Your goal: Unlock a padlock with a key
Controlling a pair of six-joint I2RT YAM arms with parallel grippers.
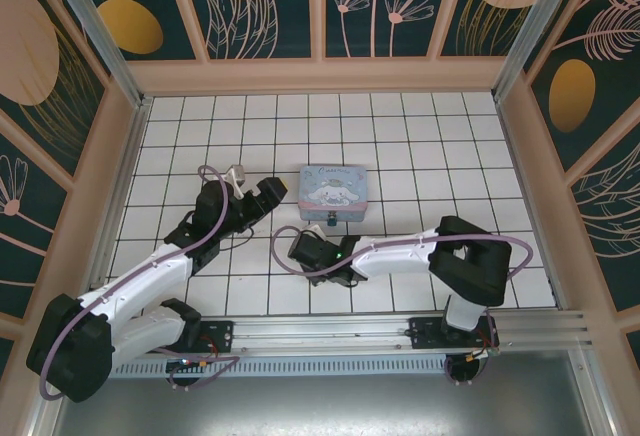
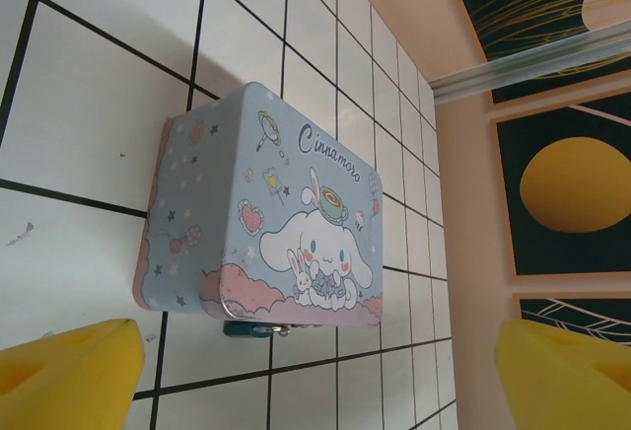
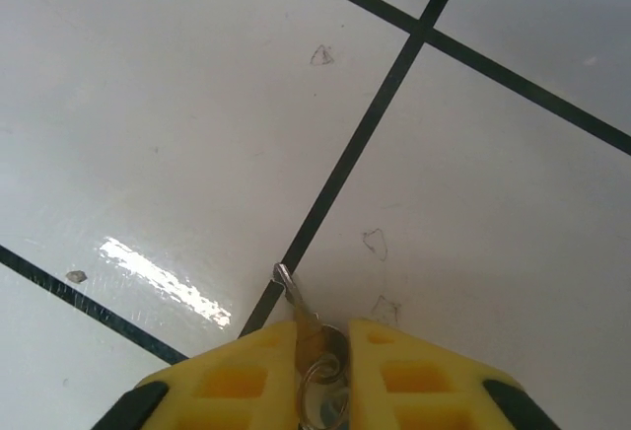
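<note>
The key (image 3: 296, 302) is a small metal one on a ring, its blade pointing out over a dark grout line. My right gripper (image 3: 323, 336) is shut on the key's head, with a yellow finger pressed to each side, low over the white tile floor (image 1: 300, 248). The padlock (image 2: 251, 329) is a tiny dark blue body with a metal shackle, hanging at the near edge of the pale blue cartoon tin (image 2: 276, 203). It also shows as a dark speck at the tin's front (image 1: 330, 222). My left gripper (image 2: 315, 381) stands open, its jaws wide, left of the tin (image 1: 262, 196) and facing it.
The tin (image 1: 334, 192) sits mid-floor just beyond both grippers. Patterned wooden walls (image 1: 320, 76) enclose the tiled floor on three sides. An aluminium rail (image 1: 380, 331) with the arm bases runs along the near edge.
</note>
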